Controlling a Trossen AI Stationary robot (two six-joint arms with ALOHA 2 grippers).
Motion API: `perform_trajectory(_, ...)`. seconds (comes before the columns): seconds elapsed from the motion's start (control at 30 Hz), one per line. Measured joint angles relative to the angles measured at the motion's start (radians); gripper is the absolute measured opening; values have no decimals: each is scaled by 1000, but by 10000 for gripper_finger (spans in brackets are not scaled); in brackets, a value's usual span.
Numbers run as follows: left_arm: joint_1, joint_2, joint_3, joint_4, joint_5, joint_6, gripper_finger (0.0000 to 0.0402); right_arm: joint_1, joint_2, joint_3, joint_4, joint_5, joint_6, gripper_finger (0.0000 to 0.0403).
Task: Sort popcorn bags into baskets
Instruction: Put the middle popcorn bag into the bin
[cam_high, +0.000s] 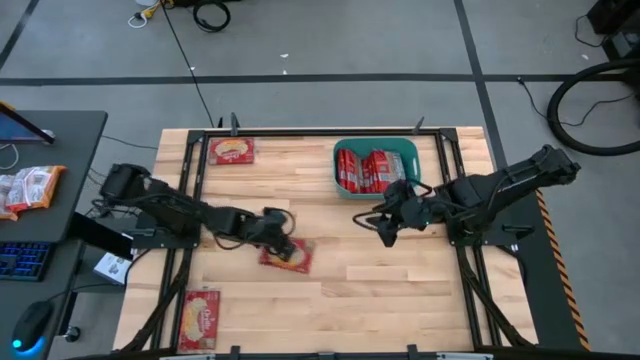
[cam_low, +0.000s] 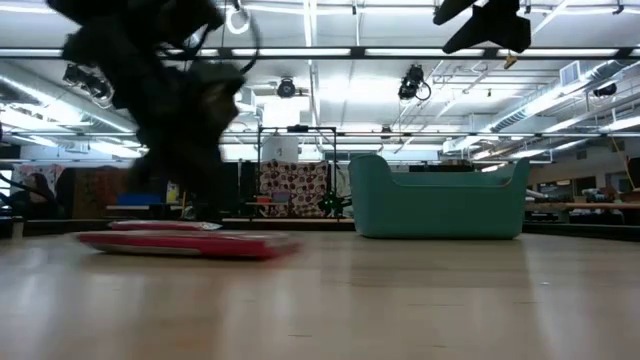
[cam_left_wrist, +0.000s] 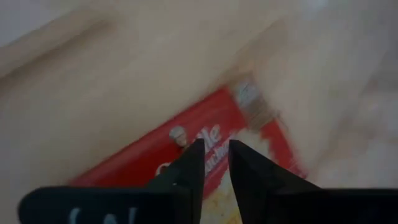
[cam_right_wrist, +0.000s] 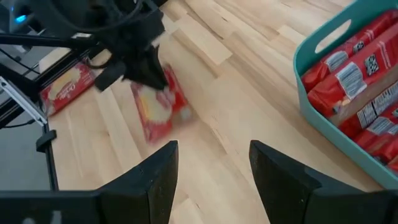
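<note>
My left tool (cam_high: 283, 246) is pressing down on a bag (cam_high: 290, 256) mid-tabletop (cam_high: 400, 275), jaws narrowly parted; my right tool (cam_high: 386, 228) is hovering open beside the basket (cam_high: 342, 152).

Popcorn bags (cam_high: 287, 255): red, cream-yellow centre panel, white script; same on the two other bags (cam_high: 231, 151) (cam_high: 200, 318) lying loose. Basket (cam_high: 375, 146): plain teal; bags inside red with white barcode patches. Table (cam_high: 400, 270): pale wood, plank-striped, black frame. Both arms and grippers (cam_high: 284, 243) (cam_high: 385, 232): black. Side desk (cam_high: 70, 140) dark grey; paler orange-and-white packets (cam_high: 28, 188) on it. Floor (cam_high: 320, 40) grey, dark lines.
</note>
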Motion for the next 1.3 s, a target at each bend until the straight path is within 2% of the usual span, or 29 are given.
perform_trajectory(0.07, 0, 71, 75, 35, -18, 31, 73, 13, 2, -12, 4, 20, 10, 203)
perform_trajectory(0.17, -11, 148, 225, -47, -26, 83, 64, 32, 15, -20, 34, 43, 26, 203)
perform_trajectory(0.3, -55, 177, 414, -330, -14, 130, 51, 58, 77, -21, 119, 76, 25, 203)
perform_trajectory(0.43, -145, 168, 519, -541, 3, 54, 44, 71, 194, -21, 245, 65, 32, 200)
perform_trajectory(0.6, -276, 176, 494, -570, 10, -97, 43, 78, 376, -21, 395, 13, 69, 199)
perform_trajectory(0.73, -357, 215, 405, -485, -33, -189, 43, 52, 502, -21, 409, -42, 109, 199)
perform_trajectory(0.87, -376, 269, 351, -352, -34, -242, 43, 19, 587, -21, 457, -132, 219, 204)
perform_trajectory(0.93, -374, 299, 352, -302, -42, -246, 43, 0, 615, -21, 492, -200, 243, 217)
perform_trajectory(1.03, -360, 346, 353, -263, -65, -249, 43, -27, 648, -21, 512, -247, 247, 248)
perform_trajectory(1.2, -332, 395, 359, -253, -72, -234, 43, -80, 714, -21, 539, -254, 247, 311)
perform_trajectory(1.3, -314, 398, 359, -246, -80, -183, 43, -98, 748, -18, 593, -248, 220, 330)
